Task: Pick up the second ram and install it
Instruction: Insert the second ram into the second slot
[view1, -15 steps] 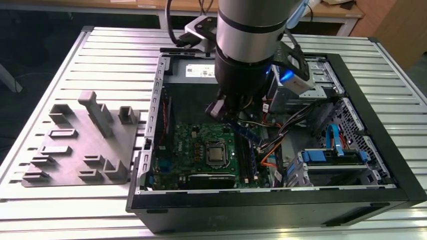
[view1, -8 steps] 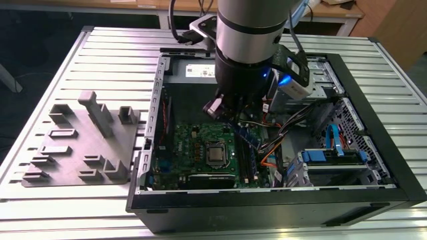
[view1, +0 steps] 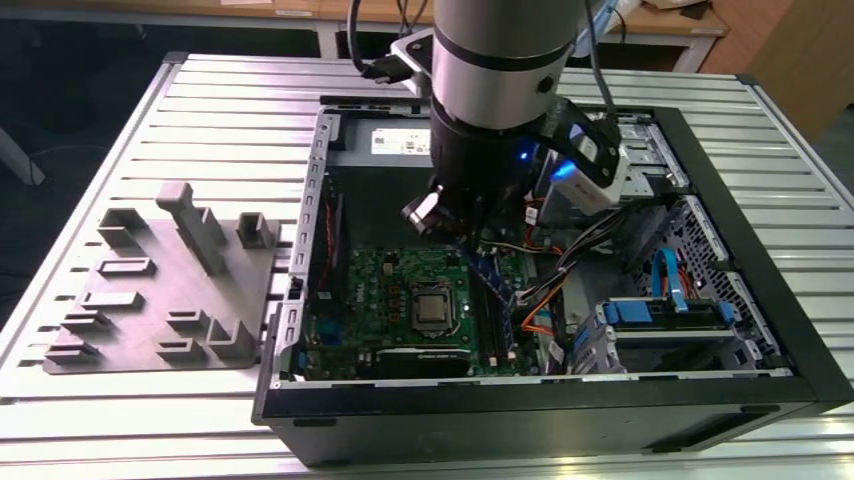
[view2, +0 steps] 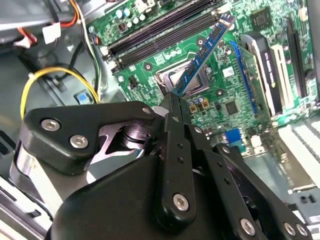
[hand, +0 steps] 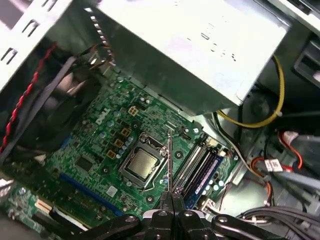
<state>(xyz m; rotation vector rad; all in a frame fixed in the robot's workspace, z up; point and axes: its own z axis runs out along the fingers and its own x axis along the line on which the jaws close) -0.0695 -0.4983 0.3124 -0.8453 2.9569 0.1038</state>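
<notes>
While the arm reaches into the open computer case (view1: 534, 425), its gripper (view2: 172, 100) is drawn narrow, pinching one end of the second ram (view2: 205, 52). In the second wrist view the blue stick juts out tilted above the green motherboard (view2: 150, 67), crossing the processor socket (view2: 205, 82). Its far tip is near the long black memory slots (view2: 160, 30) but not seated in them. In the first wrist view the ram (hand: 169, 160) appears edge-on as a thin line rising from the fingertips, between socket and slots. A blue strip (hand: 209, 174) in one slot may be a fitted module, though this is unclear. In the exterior view the gripper (view1: 447, 215) stands at twelve o'clock from the socket. The grey holder block (view1: 147, 310) lies at nine o'clock from the case, on the slatted table (view1: 174, 120).
</notes>
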